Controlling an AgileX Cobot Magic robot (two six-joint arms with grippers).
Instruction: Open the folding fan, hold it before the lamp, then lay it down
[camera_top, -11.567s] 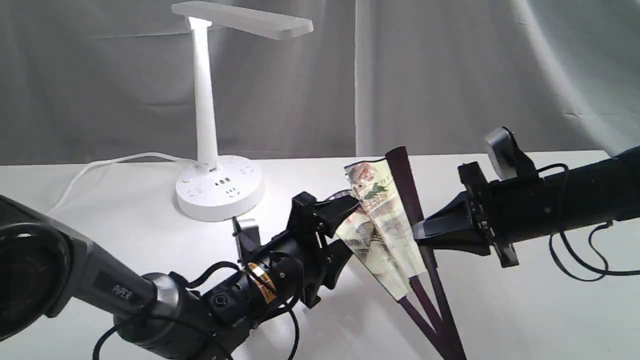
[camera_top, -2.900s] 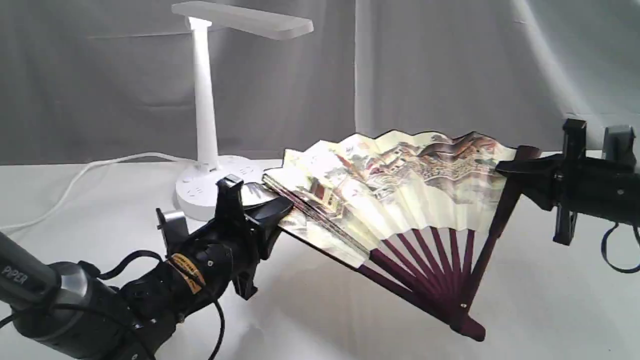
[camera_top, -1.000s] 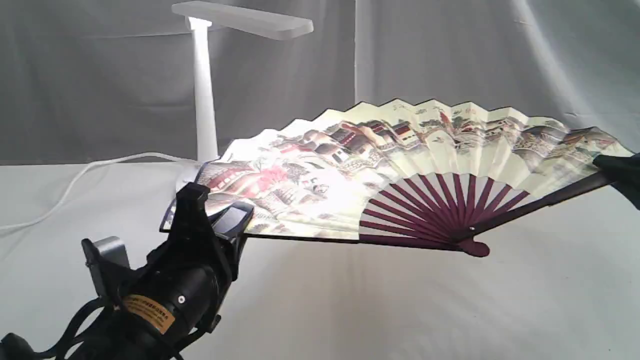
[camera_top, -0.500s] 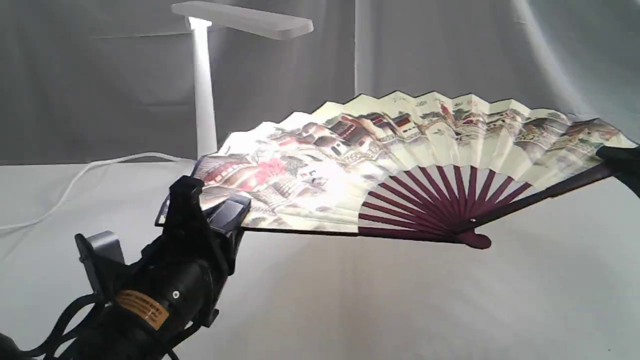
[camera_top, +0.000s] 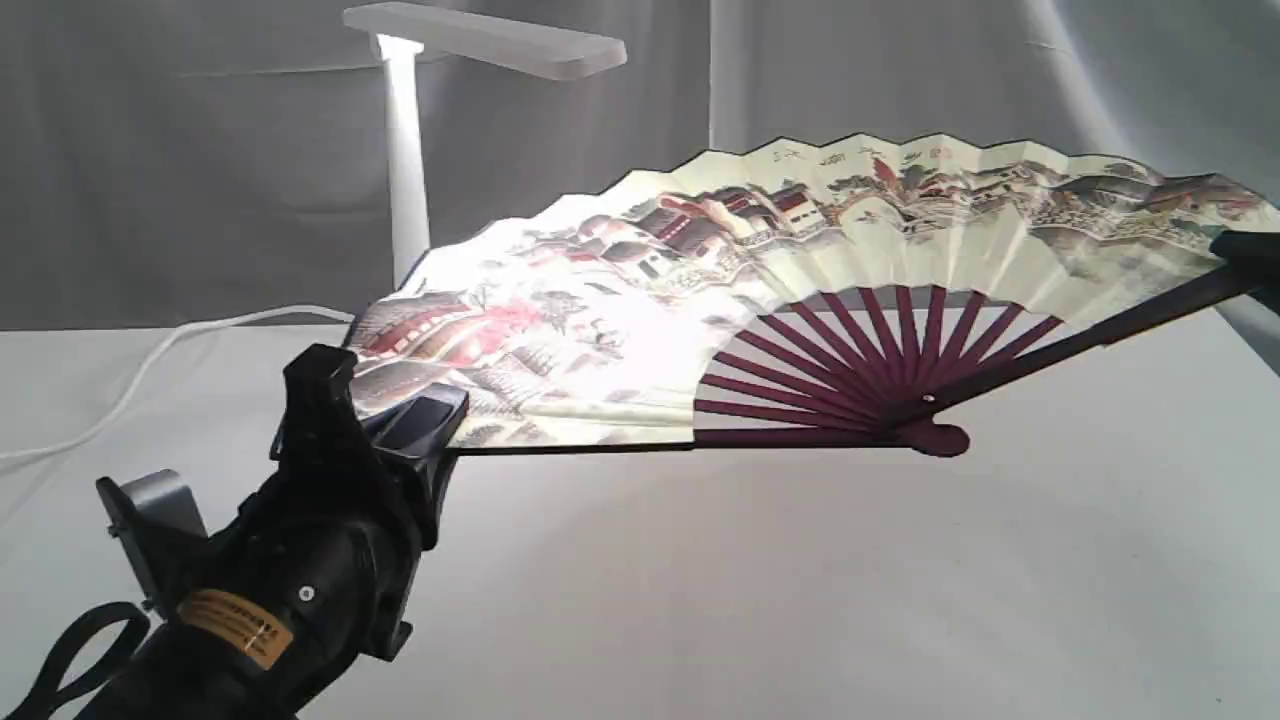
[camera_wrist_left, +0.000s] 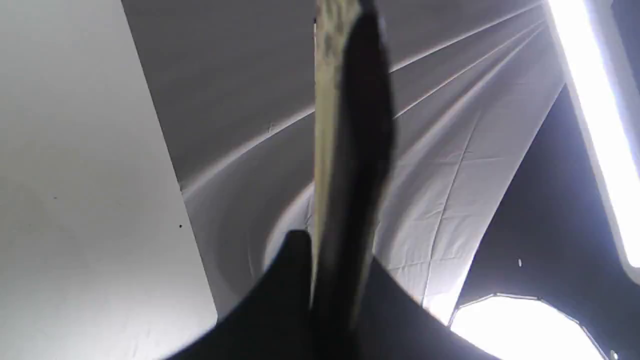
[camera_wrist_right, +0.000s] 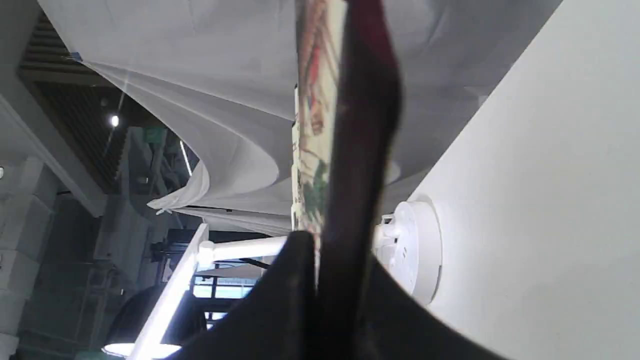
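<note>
The folding fan is spread wide in the air, its painted cream leaf tilted up and its maroon ribs meeting at a pivot above the table. My left gripper is shut on the fan's left guard. At the right edge of the exterior view my right gripper is shut on the right guard. The white lamp stands behind the fan's left part, its head above the fan and its base hidden there. The right wrist view shows the lamp's round base.
A white cord runs from the lamp toward the left edge over the white tablecloth. A grey draped curtain closes the back. My left arm's dark body fills the lower left corner.
Both grippers have lifted the fan higher and spread it wide open; it now covers the lamp's base. The left arm has shifted left in view.
</note>
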